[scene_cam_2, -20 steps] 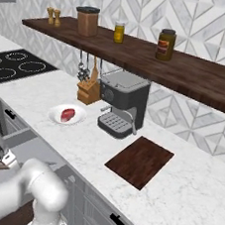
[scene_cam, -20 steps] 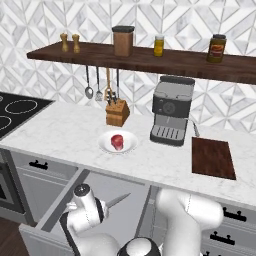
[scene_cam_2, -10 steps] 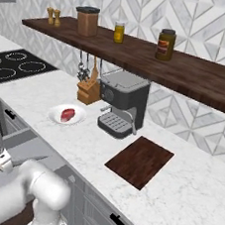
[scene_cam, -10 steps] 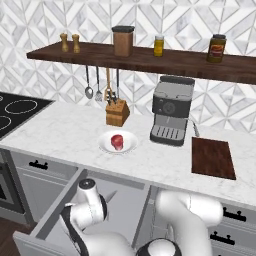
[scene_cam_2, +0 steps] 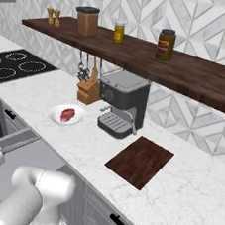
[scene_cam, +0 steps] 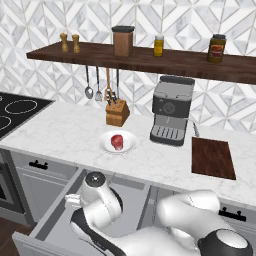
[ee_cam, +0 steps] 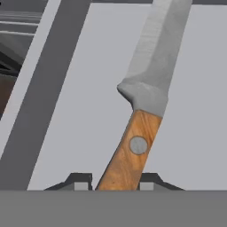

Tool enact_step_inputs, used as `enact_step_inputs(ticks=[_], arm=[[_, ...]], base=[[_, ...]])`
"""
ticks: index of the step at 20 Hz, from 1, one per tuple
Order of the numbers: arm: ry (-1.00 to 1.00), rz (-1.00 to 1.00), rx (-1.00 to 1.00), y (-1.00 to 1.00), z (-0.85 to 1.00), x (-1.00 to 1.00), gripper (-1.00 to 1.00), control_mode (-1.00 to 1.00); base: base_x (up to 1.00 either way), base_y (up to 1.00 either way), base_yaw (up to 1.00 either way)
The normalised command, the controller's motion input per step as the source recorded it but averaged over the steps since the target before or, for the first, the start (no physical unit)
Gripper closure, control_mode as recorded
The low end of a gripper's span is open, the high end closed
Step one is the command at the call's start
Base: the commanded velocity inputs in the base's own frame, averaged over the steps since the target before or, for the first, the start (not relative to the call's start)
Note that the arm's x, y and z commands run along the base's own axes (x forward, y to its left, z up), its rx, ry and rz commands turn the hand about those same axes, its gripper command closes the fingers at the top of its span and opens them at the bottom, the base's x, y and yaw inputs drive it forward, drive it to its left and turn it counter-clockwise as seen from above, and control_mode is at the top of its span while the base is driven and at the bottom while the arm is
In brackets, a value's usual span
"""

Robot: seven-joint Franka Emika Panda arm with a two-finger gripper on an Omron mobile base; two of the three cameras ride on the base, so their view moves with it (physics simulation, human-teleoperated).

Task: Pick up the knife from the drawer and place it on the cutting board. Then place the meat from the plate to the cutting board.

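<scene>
Wooden-handled knife (ee_cam: 141,111) now hidden behind wrist vs 1 s ago; arm bent low into drawer (scene_cam: 55,220), jaws (ee_cam: 114,181) clamped on handle, blade twd 12 o'clock.

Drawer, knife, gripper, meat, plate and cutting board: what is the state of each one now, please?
Drawer: pulled open.
Knife: lifted off the drawer floor, handle between the fingertips.
Gripper: holding the handle.
Meat: on the plate.
Plate: holds meat.
Cutting board: bare.
</scene>
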Motion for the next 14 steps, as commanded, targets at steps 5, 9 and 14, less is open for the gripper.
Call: enact_step_inputs(ticks=[5, 9, 14], arm=[[-0.41, 0.00, 0.00, -0.07, 1.00, -0.33, 1.00, -1.00], [-0.13, -0.02, 0.04, -0.39, 1.00, -0.17, 1.00, -1.00], [0.17, -0.17, 0.06, -0.66, 0.99, 0.07, 1.00, -1.00]], base=[[0.00, 0.00, 0.00], [0.00, 0.00, 0.00], [0.00, 0.00, 0.00]])
